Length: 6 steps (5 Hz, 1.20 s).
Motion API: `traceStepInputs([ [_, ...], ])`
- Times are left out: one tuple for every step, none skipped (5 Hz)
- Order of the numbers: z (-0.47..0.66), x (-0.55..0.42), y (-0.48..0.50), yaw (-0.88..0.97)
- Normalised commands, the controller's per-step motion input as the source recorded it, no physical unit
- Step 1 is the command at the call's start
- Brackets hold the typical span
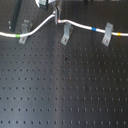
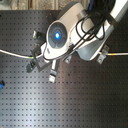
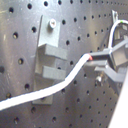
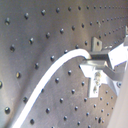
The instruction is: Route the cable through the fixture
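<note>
Jaws pinch the cable — second exterior view hides this behind the arm

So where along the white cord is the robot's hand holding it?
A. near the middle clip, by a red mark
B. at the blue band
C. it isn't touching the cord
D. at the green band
A: in the first exterior view the hand grips the cable just above the middle clip, and the first wrist view shows a red mark at the fingers.

The hand hangs low at the board's far edge, fingers pinched together (something thin between them).
</note>
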Motion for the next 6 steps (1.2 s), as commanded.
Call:
traceStepInputs([
  [0.0,-0.011,-0.006,0.0],
  [-0.13,0.087,-0.41,-0.05],
  [-0.58,-0.053,-0.608,0.0],
  [-0.67,-0.016,-0.451,0.0],
  [-0.5,-0.228,-0.135,0.1],
  [-0.23,0.081,0.223,0.42],
])
